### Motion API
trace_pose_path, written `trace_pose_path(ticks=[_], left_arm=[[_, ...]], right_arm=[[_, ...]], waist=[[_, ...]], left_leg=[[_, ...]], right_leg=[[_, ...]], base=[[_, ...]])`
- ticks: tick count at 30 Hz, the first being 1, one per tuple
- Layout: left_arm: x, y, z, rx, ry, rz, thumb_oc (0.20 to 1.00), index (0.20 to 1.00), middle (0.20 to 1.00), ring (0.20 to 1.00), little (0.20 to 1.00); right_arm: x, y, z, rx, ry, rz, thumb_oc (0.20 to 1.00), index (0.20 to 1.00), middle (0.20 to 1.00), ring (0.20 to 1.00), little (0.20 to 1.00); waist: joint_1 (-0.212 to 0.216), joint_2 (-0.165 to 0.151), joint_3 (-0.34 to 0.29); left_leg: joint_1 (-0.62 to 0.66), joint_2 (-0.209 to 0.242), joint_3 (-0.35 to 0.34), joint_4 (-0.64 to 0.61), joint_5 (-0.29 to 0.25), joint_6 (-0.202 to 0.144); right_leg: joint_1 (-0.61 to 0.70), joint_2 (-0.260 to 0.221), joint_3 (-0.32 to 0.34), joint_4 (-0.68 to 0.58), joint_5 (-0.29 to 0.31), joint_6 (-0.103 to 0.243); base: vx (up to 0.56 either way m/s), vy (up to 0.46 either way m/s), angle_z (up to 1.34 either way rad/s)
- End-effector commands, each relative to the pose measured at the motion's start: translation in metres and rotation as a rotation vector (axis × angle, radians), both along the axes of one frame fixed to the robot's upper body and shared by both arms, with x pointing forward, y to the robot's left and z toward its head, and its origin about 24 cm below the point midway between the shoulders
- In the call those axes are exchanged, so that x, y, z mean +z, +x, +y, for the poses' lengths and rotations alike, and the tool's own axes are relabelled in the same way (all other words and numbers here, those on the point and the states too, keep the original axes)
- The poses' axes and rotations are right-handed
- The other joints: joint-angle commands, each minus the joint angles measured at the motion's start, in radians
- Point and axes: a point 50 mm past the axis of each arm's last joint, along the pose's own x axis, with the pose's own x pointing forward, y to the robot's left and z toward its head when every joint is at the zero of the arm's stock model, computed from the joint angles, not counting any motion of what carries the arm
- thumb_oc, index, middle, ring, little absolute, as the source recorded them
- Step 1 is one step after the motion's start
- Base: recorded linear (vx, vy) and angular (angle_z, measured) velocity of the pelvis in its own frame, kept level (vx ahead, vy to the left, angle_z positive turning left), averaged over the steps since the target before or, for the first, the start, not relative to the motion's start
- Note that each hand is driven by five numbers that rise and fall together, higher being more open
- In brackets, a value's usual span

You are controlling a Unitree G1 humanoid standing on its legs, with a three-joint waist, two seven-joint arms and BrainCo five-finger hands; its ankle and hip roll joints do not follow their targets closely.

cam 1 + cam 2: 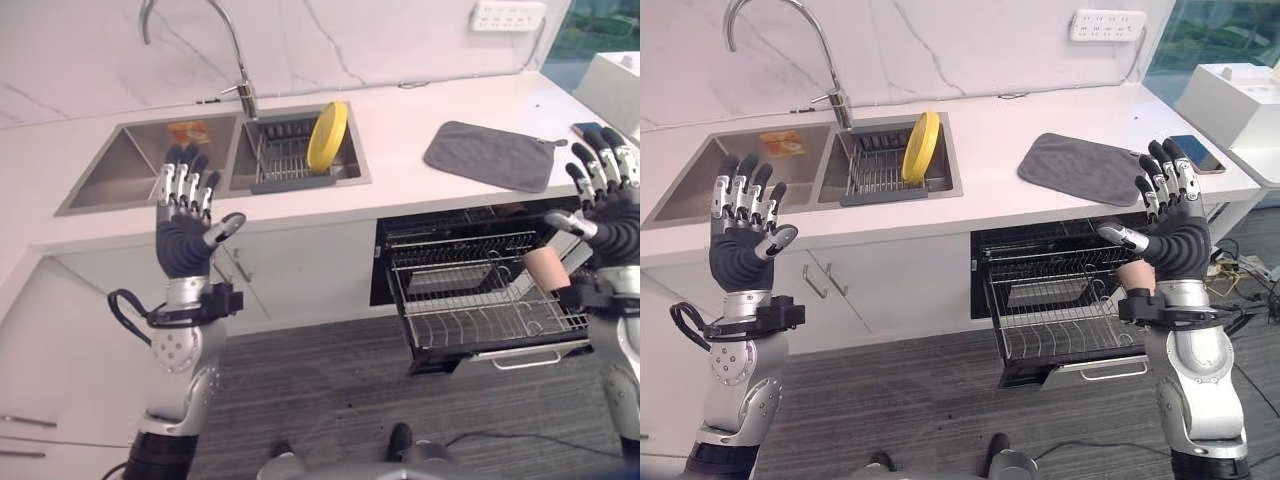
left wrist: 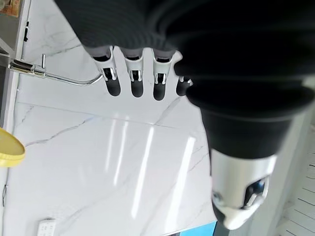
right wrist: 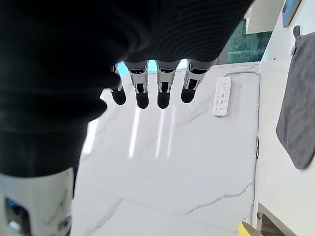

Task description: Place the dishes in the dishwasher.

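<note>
Both hands, the left hand (image 1: 186, 232) and the right hand (image 1: 1170, 228), hang raised and empty with straight, spread fingers. One yellow plate (image 1: 327, 136) stands in the sink rack (image 1: 290, 160), at the right end; the dishwasher rack (image 1: 470, 300) waits pulled out. Probably the left hand should pinch the plate's upper rim firmly.

Each silver-grey metal arm (image 1: 1188, 375) ended in a dark ribbed wrist cover. The left hand (image 1: 185, 215) and right hand (image 1: 1170, 225) had silver fingers (image 2: 134, 69) with dark tips.
</note>
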Motion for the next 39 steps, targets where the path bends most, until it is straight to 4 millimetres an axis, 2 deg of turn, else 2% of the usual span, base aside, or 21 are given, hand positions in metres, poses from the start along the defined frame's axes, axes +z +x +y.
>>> trace_pose_path(ticks=[1,2,3,5,7,9,12,14,15,17,21,26,28,30,31,32,34,35,36,37,39], left_arm=[[0.017,-0.011,0.002,0.0,0.068,-0.122,1.0,1.0,1.0,1.0,1.0],[0.018,-0.009,0.001,-0.013,0.062,-0.128,1.0,1.0,1.0,1.0,1.0],[0.02,-0.007,-0.002,-0.035,0.069,-0.131,1.0,1.0,1.0,1.0,1.0],[0.021,-0.002,-0.006,-0.068,0.08,-0.119,1.0,1.0,1.0,1.0,1.0],[0.022,-0.002,-0.009,-0.09,0.086,-0.118,1.0,1.0,1.0,1.0,1.0],[0.021,-0.004,-0.006,-0.092,0.088,-0.113,1.0,1.0,1.0,1.0,1.0],[0.023,-0.002,-0.003,-0.076,0.095,-0.092,1.0,1.0,1.0,1.0,1.0],[0.02,-0.001,-0.004,-0.044,0.123,-0.067,1.0,1.0,1.0,1.0,1.0],[0.019,-0.001,-0.005,-0.03,0.137,-0.062,1.0,1.0,1.0,1.0,1.0],[0.019,-0.003,-0.007,-0.013,0.165,-0.075,1.0,1.0,1.0,1.0,1.0],[0.018,-0.003,-0.007,0.005,0.146,-0.07,1.0,1.0,1.0,1.0,1.0],[0.019,-0.003,0.0,0.043,0.167,-0.046,1.0,1.0,1.0,1.0,1.0],[0.019,-0.004,0.004,0.055,0.18,-0.034,1.0,1.0,1.0,1.0,1.0],[0.019,-0.003,0.005,0.064,0.191,-0.024,1.0,1.0,1.0,1.0,1.0],[0.018,-0.002,0.004,0.062,0.19,-0.019,1.0,1.0,1.0,1.0,1.0],[0.017,-0.002,0.003,0.058,0.185,-0.015,1.0,1.0,1.0,1.0,1.0],[0.013,-0.001,0.002,0.062,0.171,-0.007,1.0,1.0,1.0,1.0,1.0],[0.01,-0.001,0.002,0.082,0.168,0.005,1.0,1.0,1.0,1.0,1.0],[0.008,-0.002,0.002,0.092,0.163,0.012,1.0,1.0,1.0,1.0,1.0],[0.006,-0.002,0.001,0.099,0.158,0.019,1.0,1.0,1.0,1.0,1.0],[0.005,-0.002,0.0,0.103,0.161,0.017,1.0,1.0,1.0,1.0,1.0]], right_arm=[[0.02,-0.004,0.002,0.022,0.006,-0.14,1.0,1.0,1.0,1.0,1.0],[0.02,-0.006,0.002,0.014,0.009,-0.15,1.0,1.0,1.0,1.0,1.0],[0.018,-0.007,0.004,0.0,0.015,-0.162,1.0,1.0,1.0,1.0,1.0],[0.017,-0.009,0.005,-0.02,0.017,-0.162,1.0,1.0,1.0,1.0,1.0],[0.016,-0.009,0.006,-0.024,0.013,-0.154,1.0,1.0,1.0,1.0,1.0],[0.017,-0.009,0.006,-0.03,0.003,-0.148,1.0,1.0,1.0,1.0,1.0],[0.018,-0.007,0.002,-0.038,0.016,-0.141,1.0,1.0,1.0,1.0,1.0],[0.018,-0.007,0.003,-0.019,0.019,-0.142,1.0,1.0,1.0,1.0,1.0],[0.019,-0.007,0.004,-0.01,0.013,-0.143,1.0,1.0,1.0,1.0,1.0],[0.018,-0.007,0.007,-0.001,0.013,-0.154,1.0,1.0,1.0,1.0,1.0],[0.018,-0.004,0.009,-0.014,0.013,-0.152,1.0,1.0,1.0,1.0,1.0],[0.02,-0.004,0.007,-0.011,0.002,-0.132,1.0,1.0,1.0,1.0,1.0],[0.02,-0.005,0.004,-0.005,0.004,-0.125,1.0,1.0,1.0,1.0,1.0],[0.02,-0.006,0.002,0.004,-0.001,-0.12,1.0,1.0,1.0,1.0,1.0],[0.018,-0.005,0.002,0.008,-0.013,-0.111,1.0,1.0,1.0,1.0,1.0],[0.017,-0.004,0.003,0.007,-0.019,-0.108,1.0,1.0,1.0,1.0,1.0],[0.014,0.001,0.008,0.013,-0.032,-0.09,1.0,1.0,1.0,1.0,1.0],[0.012,0.004,0.013,0.033,-0.047,-0.077,1.0,1.0,1.0,1.0,1.0],[0.01,0.004,0.015,0.047,-0.058,-0.07,1.0,1.0,1.0,1.0,1.0],[0.008,0.001,0.015,0.058,-0.073,-0.063,1.0,1.0,1.0,1.0,1.0],[0.011,0.002,0.015,0.071,-0.09,-0.067,1.0,1.0,1.0,1.0,1.0]], waist=[[0.016,0.003,-0.044],[0.016,0.009,-0.044],[0.014,0.013,-0.043],[0.01,0.021,-0.039],[0.017,0.032,-0.034],[0.027,0.031,-0.03],[0.022,0.011,-0.029],[0.016,-0.001,-0.027],[0.014,-0.003,-0.025],[0.01,-0.001,-0.023],[0.005,-0.009,-0.032],[-0.009,-0.037,-0.026],[-0.015,-0.043,-0.022],[-0.022,-0.05,-0.014],[-0.024,-0.049,-0.006],[-0.022,-0.048,-0.001],[-0.019,-0.036,0.009],[-0.012,-0.025,0.012],[-0.005,-0.019,0.01],[0.006,-0.01,0.005],[0.012,0.0,-0.004]], left_leg=[[0.048,-0.087,-0.016,-0.07,0.014,0.023],[0.057,-0.106,-0.026,-0.094,0.017,0.032],[0.057,-0.131,-0.039,-0.108,0.017,0.048],[0.052,-0.158,-0.053,-0.112,0.006,0.074],[0.048,-0.165,-0.062,-0.112,0.002,0.09],[0.05,-0.17,-0.063,-0.112,-0.004,0.095],[0.058,-0.178,-0.05,-0.112,-0.008,0.091],[0.065,-0.171,-0.024,-0.112,-0.001,0.076],[0.068,-0.166,-0.011,-0.112,0.001,0.068],[0.073,-0.162,0.021,-0.112,0.001,0.064],[0.071,-0.166,0.051,-0.036,-0.035,0.054],[-0.006,-0.116,0.088,0.182,-0.109,0.037],[-0.026,-0.09,0.1,0.272,-0.104,0.026],[-0.065,-0.06,0.103,0.415,-0.082,-0.002],[-0.099,-0.053,0.086,0.476,-0.043,-0.021],[-0.113,-0.045,0.083,0.473,-0.025,-0.027],[-0.118,-0.023,0.099,0.395,0.008,-0.021],[-0.101,-0.026,0.102,0.251,0.042,-0.014],[-0.105,-0.035,0.084,0.178,0.068,-0.014],[-0.115,-0.042,0.038,0.097,0.125,-0.024],[-0.125,-0.03,0.036,0.055,0.144,-0.026]], right_leg=[[0.072,-0.018,-0.026,0.051,-0.149,0.057],[0.059,-0.035,-0.021,0.076,-0.148,0.072],[0.028,-0.065,-0.013,0.132,-0.115,0.09],[-0.022,-0.105,-0.001,0.266,-0.089,0.105],[-0.072,-0.135,-0.005,0.429,-0.086,0.105],[-0.107,-0.15,-0.016,0.489,-0.089,0.105],[-0.081,-0.093,-0.044,0.339,-0.102,0.093],[-0.034,-0.049,-0.067,0.176,-0.112,0.081],[-0.01,-0.021,-0.06,0.094,-0.107,0.076],[0.026,0.007,-0.046,0.037,-0.11,0.069],[0.077,0.035,-0.032,-0.019,-0.109,0.053],[0.103,0.045,-0.024,-0.024,-0.13,0.012],[0.111,0.053,-0.026,-0.028,-0.139,-0.006],[0.121,0.061,-0.027,-0.039,-0.144,-0.03],[0.126,0.062,-0.018,-0.048,-0.138,-0.04],[0.131,0.062,-0.012,-0.053,-0.136,-0.04],[0.145,0.07,-0.004,-0.059,-0.141,-0.039],[0.166,0.074,0.006,-0.071,-0.145,-0.028],[0.174,0.076,0.014,-0.077,-0.146,-0.022],[0.181,0.084,0.029,-0.075,-0.151,-0.014],[0.169,0.084,0.026,-0.054,-0.159,-0.011]], base=[[0.1,0.711,-0.04],[0.1,0.783,0.16],[0.08,0.631,0.52],[0.08,0.541,0.61],[0.09,0.416,0.46],[0.1,0.221,0.04],[0.15,-0.02,-0.3],[0.17,-0.154,-0.33],[0.14,-0.175,-0.3],[0.22,-0.265,-0.67],[0.27,-0.284,-0.36],[0.23,-0.256,-0.19],[0.19,-0.227,-0.18],[0.16,-0.191,-0.16],[0.16,-0.106,-0.08],[0.19,-0.046,0.02],[0.21,0.132,-0.03],[0.27,0.273,-0.03],[0.31,0.336,-0.13],[0.21,0.258,-0.3],[0.2,0.283,-0.48]])
